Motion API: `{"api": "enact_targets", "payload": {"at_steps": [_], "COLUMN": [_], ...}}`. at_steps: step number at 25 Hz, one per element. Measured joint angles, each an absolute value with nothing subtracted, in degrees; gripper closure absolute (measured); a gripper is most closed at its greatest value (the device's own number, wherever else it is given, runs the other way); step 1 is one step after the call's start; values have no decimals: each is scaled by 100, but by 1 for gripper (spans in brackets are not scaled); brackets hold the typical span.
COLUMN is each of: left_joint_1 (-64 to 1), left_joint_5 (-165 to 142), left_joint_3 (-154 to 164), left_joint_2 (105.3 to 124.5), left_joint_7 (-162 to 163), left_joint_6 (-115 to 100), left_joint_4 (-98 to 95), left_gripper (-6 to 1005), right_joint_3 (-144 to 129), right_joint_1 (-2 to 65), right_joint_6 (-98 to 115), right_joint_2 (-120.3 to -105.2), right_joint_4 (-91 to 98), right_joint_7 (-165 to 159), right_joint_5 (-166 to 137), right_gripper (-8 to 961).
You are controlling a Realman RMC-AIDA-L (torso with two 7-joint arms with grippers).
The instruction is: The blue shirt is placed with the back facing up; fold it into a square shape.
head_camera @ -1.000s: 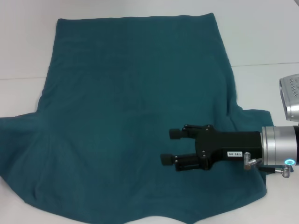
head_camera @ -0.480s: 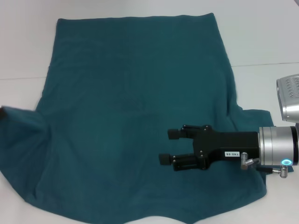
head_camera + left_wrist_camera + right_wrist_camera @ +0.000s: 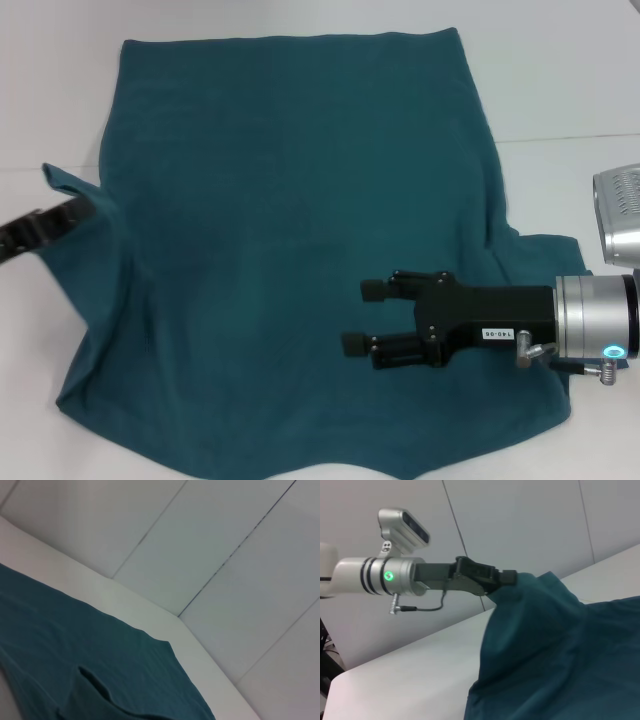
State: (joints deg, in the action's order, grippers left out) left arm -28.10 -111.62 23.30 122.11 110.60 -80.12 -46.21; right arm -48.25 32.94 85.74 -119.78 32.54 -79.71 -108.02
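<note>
Blue shirt point(image 3: 290, 250) lies spread on the white table point(image 3: 560, 80), plain side up, hem at the far edge. Left gripper point(image 3: 507, 577) pinches the left sleeve point(image 3: 85, 215) shut in its jaws and holds it raised off the table, cloth draping from it (clearest from the right wrist view). Right gripper point(image 3: 365, 315) hovers over the shirt's right half, jaws parted, holding nothing. Progress: barely begun, I'd judge; first sleeve fold under way, right sleeve point(image 3: 545, 260) flat, body folds all remaining.
</note>
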Motion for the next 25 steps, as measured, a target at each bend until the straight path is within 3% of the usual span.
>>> {"api": "enact_targets", "payload": {"at_steps": [9, 16, 25], "left_joint_1": [-3121, -3098, -2880], "left_joint_5": [-10994, -10979, -10969], "left_joint_3": [2350, 2344, 2308], "left_joint_2": [12387, 12382, 12349], "left_joint_7": [10337, 10189, 9825], "left_joint_6": [-7676, -7841, -8343], "left_joint_4": [-3593, -3456, -3589], "left_gripper": [853, 825, 454], "right_joint_3": [-4833, -4830, -4625], "right_joint_1": [3279, 3256, 3233], "right_joint_6": [8556, 8553, 8555], "right_joint_2": [-11978, -11969, -11936], "right_joint_4": [3147, 3108, 3102], "right_joint_7": [-7934, -7927, -8102], "right_joint_5": [-10802, -10801, -10801], "right_gripper": [29, 29, 29]}}
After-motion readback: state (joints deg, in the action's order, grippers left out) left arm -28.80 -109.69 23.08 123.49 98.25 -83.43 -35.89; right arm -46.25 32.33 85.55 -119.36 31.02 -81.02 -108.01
